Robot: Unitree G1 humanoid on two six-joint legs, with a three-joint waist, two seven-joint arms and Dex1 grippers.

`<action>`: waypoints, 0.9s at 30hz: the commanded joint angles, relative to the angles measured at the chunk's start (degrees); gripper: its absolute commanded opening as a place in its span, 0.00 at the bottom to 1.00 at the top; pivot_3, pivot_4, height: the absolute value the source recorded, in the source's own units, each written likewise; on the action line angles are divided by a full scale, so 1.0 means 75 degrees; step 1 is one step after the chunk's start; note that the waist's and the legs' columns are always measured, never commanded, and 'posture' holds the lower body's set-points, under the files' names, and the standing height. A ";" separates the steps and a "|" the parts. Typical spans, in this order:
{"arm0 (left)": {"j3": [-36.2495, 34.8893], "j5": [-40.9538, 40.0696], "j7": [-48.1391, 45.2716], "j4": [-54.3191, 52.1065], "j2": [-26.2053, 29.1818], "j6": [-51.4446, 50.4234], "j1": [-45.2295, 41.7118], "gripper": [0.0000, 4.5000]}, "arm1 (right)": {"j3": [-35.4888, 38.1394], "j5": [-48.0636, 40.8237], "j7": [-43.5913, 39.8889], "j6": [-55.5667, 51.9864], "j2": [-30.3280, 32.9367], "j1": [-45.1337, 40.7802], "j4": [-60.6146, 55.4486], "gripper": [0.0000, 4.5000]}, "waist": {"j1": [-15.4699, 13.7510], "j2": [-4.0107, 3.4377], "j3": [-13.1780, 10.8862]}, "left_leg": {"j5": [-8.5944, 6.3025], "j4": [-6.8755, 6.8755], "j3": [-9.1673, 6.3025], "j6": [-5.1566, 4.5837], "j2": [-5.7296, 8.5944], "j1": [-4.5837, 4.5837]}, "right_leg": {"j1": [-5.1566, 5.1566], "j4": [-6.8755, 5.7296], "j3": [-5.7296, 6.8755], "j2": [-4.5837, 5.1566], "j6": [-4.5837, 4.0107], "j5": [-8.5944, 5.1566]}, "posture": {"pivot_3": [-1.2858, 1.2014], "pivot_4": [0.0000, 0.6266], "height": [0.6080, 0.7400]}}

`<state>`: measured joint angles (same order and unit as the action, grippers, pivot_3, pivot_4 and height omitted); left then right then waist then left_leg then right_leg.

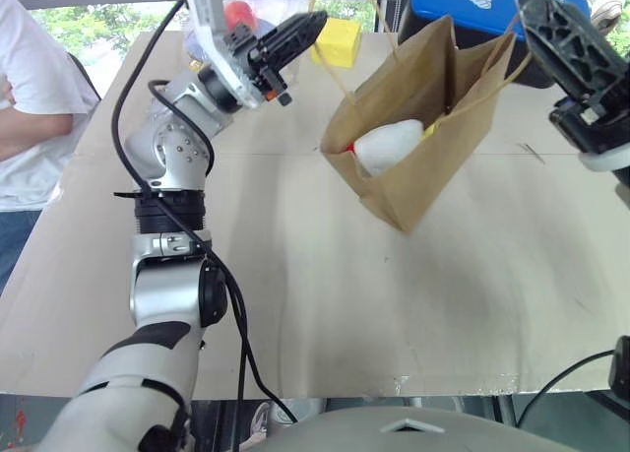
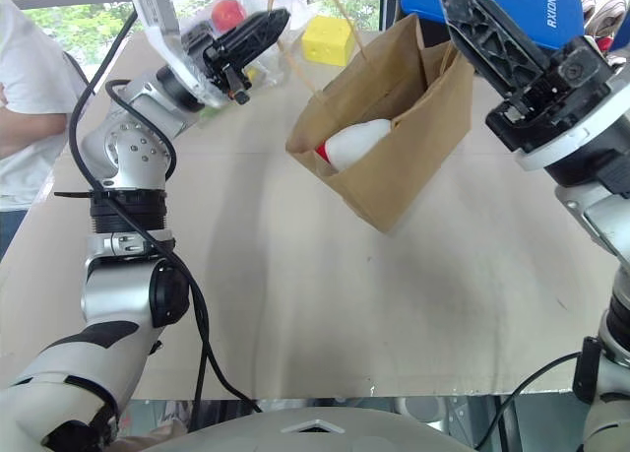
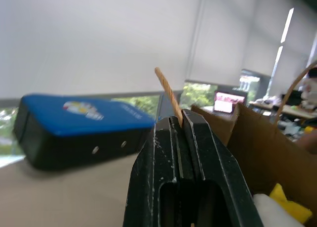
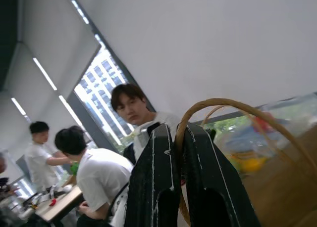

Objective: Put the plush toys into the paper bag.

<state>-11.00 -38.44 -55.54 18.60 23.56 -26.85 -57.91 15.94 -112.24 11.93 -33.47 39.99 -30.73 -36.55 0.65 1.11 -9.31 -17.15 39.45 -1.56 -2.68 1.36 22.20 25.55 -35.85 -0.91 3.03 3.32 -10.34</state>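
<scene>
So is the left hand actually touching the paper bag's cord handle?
Touching. The left wrist view shows the left hand shut on the cord handle, which sticks out from between its fingers.

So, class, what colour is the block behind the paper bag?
Yellow: the block behind the paper bag, best in the left eye view.

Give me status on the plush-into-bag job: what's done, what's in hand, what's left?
Done: the white cone plush lies inside the paper bag. In hand: the left pincer is shut on one cord handle and the right pincer on the other handle, and the bag hangs tilted between them. Left: I can't spot the brown bear head, so it may be deeper in the bag or not yet packed.
</scene>
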 commanded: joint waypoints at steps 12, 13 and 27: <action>0.1458 0.1832 -0.0972 0.0894 -0.0090 0.1523 0.0008 0.00 | -0.1419 0.1788 -0.0552 -0.0766 0.0299 0.0141 0.0403 0.03 | 0.0006 -0.0018 0.0014 | -0.0019 0.0071 -0.0004 -0.0032 0.0005 0.0033 | -0.0005 -0.0001 0.0016 -0.0001 0.0006 0.0004 | 0.52 0.24 1.00; 0.1179 0.1565 -0.0803 0.0922 -0.0208 0.1375 -0.0202 0.00 | -0.1209 0.1182 -0.0465 -0.0380 -0.0002 -0.0250 0.0314 0.03 | 0.0017 -0.0018 0.0008 | -0.0026 0.0070 0.0003 -0.0043 0.0005 0.0032 | -0.0002 -0.0001 0.0008 0.0000 0.0006 0.0003 | 0.52 0.24 1.00; 0.1184 0.1976 -0.0638 0.1879 -0.0988 0.1970 -0.0940 0.00 | -0.1034 0.2166 -0.0591 -0.0553 -0.0089 0.0442 0.0666 0.03 | -0.0111 -0.0008 -0.0028 | -0.0029 0.0113 0.0006 -0.0046 0.0033 0.0086 | 0.0017 0.0004 0.0020 0.0032 0.0024 0.0014 | 0.52 0.24 1.00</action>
<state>-1.63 -23.02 -60.77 35.16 17.21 -13.59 -62.73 5.53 -96.37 8.58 -38.65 39.46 -27.16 -29.87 -0.19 1.05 -9.52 -17.36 40.30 -1.52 -3.03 1.61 22.85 25.67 -35.82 -0.77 3.27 3.54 -10.21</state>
